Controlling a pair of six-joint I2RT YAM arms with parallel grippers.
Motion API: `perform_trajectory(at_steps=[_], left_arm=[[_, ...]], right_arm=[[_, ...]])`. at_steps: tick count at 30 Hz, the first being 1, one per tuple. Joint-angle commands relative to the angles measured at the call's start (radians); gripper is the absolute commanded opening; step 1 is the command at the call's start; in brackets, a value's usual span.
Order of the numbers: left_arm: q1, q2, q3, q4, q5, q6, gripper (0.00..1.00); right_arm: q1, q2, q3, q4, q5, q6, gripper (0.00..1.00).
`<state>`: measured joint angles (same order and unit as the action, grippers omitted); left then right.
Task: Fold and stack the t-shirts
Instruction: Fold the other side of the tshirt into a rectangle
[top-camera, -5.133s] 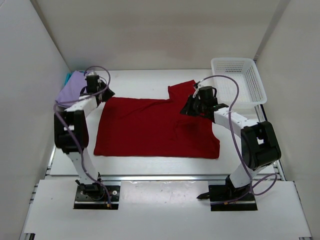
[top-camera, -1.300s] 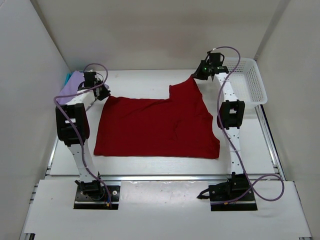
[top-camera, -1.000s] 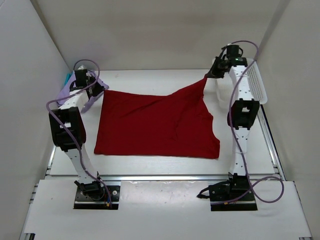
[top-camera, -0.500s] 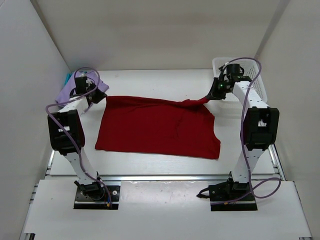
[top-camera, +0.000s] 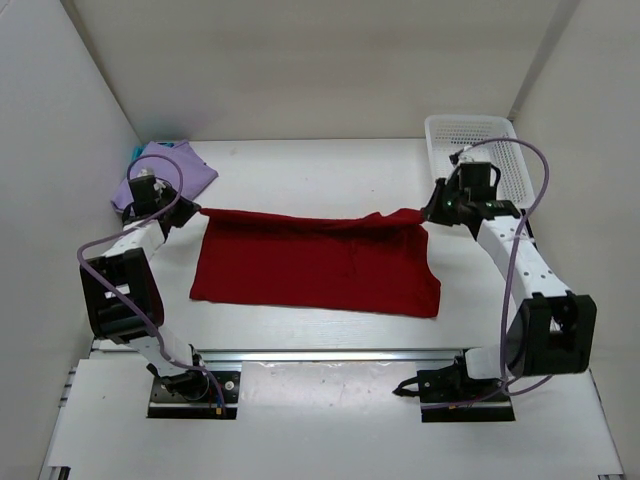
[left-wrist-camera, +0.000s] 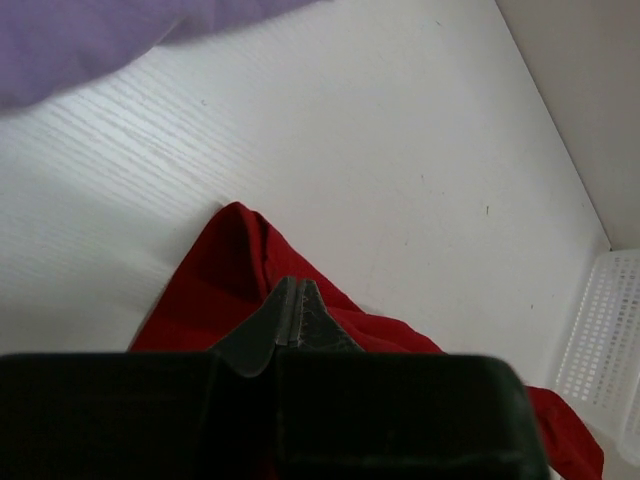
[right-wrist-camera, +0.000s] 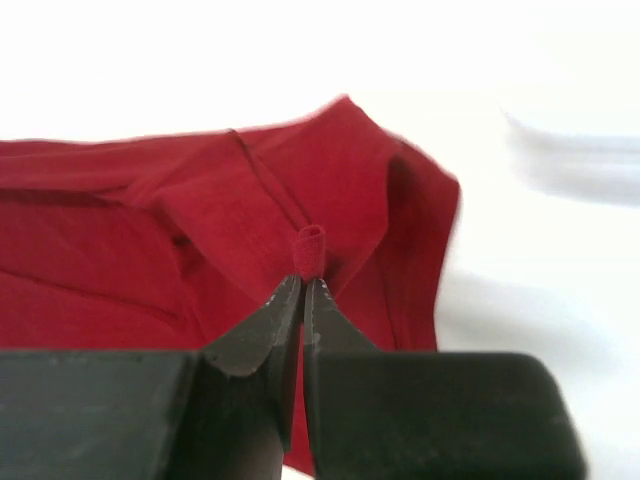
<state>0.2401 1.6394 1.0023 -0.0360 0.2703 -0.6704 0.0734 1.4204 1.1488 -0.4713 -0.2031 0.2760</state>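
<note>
While the far edge is up, left pincer (left-wrist-camera: 291, 300): clamped on red t-shirt (top-camera: 315, 265) corner
right pincer (right-wrist-camera: 303, 290): clamped on the other corner
fold: keep taut, land square on near hem

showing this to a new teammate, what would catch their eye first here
A bright red t-shirt spreads across the middle of the table, its far edge stretched between the arms. The left fingers and right fingers are each pinched shut on a far corner of it. A lavender t-shirt lies far left, a white mesh basket far right.
</note>
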Motion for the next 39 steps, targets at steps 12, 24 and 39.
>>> perform_trajectory(at_steps=[12,24,39], left_arm=[[0.034,-0.104,-0.195,0.002,0.006,0.039,0.0],[0.094,-0.082,-0.232,0.021,0.061,-0.015,0.26],[-0.288,-0.25,-0.237,0.091,-0.063,-0.024,0.32]], right_arm=[[0.091,-0.311,-0.369,0.062,0.07,0.112,0.0],[-0.018,-0.417,-0.684,0.131,-0.079,0.215,0.03],[0.158,-0.189,-0.334,0.19,0.062,0.134,0.03]])
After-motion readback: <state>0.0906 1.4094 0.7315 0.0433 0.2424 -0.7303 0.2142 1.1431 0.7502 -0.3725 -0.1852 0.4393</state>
